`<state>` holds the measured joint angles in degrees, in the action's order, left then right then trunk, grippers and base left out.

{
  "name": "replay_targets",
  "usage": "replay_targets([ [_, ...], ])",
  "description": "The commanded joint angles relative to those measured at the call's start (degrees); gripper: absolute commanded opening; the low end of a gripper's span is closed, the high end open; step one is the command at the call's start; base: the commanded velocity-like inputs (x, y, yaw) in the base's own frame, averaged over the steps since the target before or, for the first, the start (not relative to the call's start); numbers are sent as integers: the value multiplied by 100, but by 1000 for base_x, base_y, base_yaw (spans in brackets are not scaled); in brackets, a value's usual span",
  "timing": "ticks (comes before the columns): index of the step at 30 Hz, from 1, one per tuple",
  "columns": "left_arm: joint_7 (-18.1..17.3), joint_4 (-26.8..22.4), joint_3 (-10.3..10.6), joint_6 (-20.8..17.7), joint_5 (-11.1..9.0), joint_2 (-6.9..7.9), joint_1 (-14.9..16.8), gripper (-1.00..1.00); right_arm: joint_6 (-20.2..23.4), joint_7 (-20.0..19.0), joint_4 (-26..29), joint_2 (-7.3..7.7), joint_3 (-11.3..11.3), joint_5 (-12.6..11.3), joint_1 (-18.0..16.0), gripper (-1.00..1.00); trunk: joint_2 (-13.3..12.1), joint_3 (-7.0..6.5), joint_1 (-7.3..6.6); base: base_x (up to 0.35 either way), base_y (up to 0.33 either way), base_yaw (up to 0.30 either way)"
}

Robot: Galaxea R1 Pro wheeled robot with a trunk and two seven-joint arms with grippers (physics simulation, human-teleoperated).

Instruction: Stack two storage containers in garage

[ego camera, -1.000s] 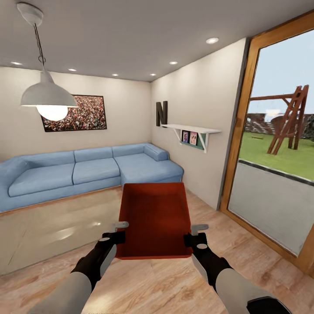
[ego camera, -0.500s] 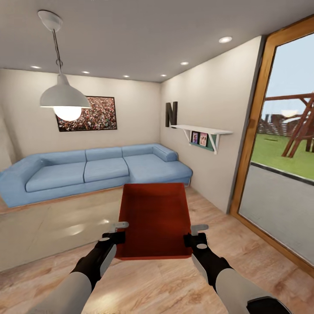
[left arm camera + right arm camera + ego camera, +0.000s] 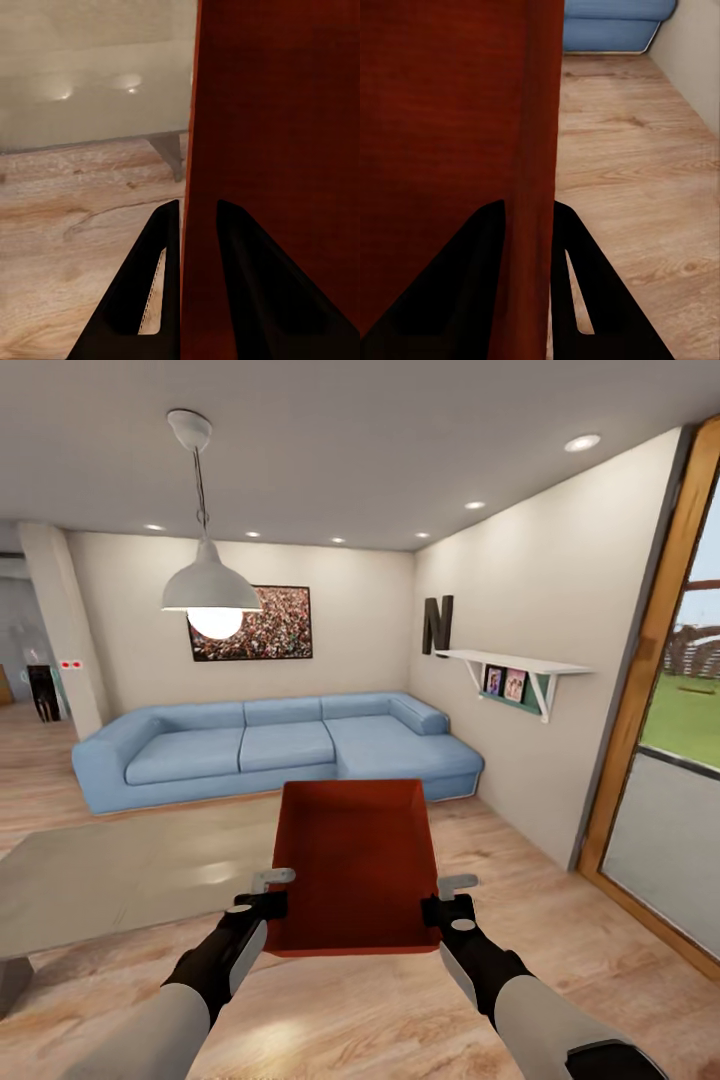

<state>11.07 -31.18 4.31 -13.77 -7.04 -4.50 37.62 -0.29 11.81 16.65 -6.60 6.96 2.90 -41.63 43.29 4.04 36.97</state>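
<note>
Camera swung left; storage container (image 3: 352,860) between both jaws.

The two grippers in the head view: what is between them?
The red container lies between the left gripper and right gripper; each clamps one side wall, as both wrist views show.

Blue corner sofa (image 3: 280,745) along back wall; framed picture (image 3: 250,623) above it; pendant lamp (image 3: 210,592) hanging lit; wall shelf (image 3: 515,665) with photos; low grey table (image 3: 110,880) on wood planks.
</note>
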Motion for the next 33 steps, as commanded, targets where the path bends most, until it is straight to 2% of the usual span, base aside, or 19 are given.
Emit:
replay_targets([
  [1, 88, -29, -123, -1, 98, 10, 8, -100, -6, 44, -21, 21, -63, 0, -3, -100, 8, 6, 2, 0, 0, 271],
  [33, 88, -29, -123, -1, 98, 10, 8, -100, -15, 41, -21, 26, -63, 6, -3, -100, 8, -100, 2, 0, 0, 269],
])
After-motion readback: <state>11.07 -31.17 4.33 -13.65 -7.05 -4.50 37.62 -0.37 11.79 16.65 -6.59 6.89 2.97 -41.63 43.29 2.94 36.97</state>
